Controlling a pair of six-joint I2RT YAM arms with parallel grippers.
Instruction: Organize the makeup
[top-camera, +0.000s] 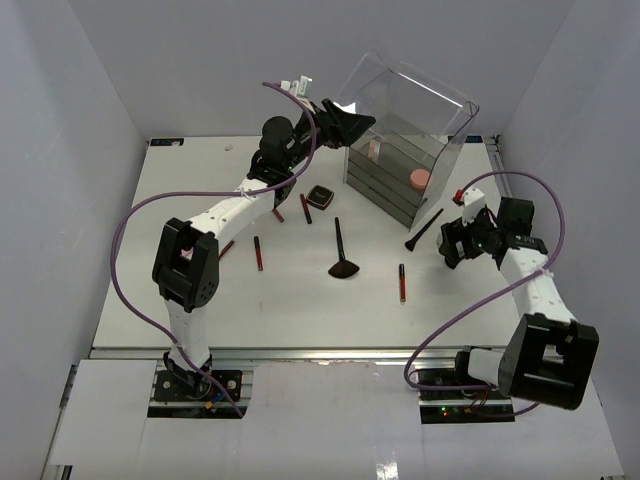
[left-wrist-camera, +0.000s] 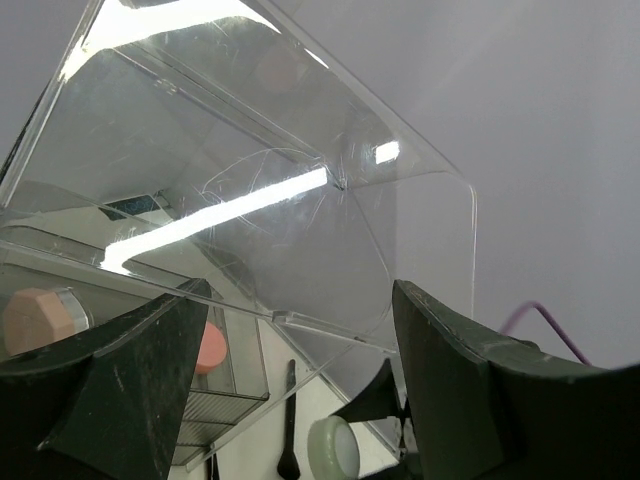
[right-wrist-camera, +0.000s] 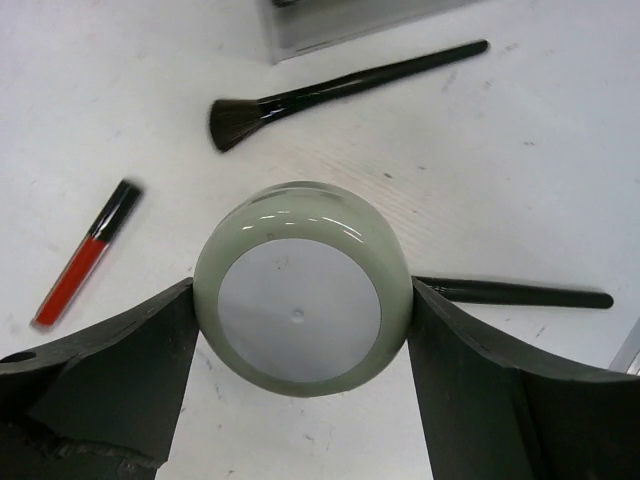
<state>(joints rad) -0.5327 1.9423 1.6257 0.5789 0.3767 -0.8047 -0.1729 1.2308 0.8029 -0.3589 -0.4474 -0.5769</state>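
Note:
My right gripper (top-camera: 452, 243) (right-wrist-camera: 302, 300) is shut on a round pale-green jar (right-wrist-camera: 300, 300) and holds it above the table, right of the clear drawer box (top-camera: 400, 175). My left gripper (top-camera: 350, 125) (left-wrist-camera: 300, 300) is open, raised at the left edge of the box's tilted clear lid (left-wrist-camera: 250, 150), whose lower edge runs between the fingers. A pink puff (top-camera: 420, 179) (left-wrist-camera: 207, 345) lies in the box. On the table lie a fan brush (top-camera: 345, 262), a black compact (top-camera: 320, 197), dark-red pencils (top-camera: 258, 252) (top-camera: 305, 207) (top-camera: 402, 283) and a black brush (top-camera: 425, 228) (right-wrist-camera: 350, 85).
A red-and-black stick (right-wrist-camera: 85, 262) lies left of the jar in the right wrist view, and a second black brush handle (right-wrist-camera: 515, 293) lies behind it. A pink-capped small item (top-camera: 375, 148) (left-wrist-camera: 35, 320) stands inside the box. White walls enclose the table (top-camera: 200, 290).

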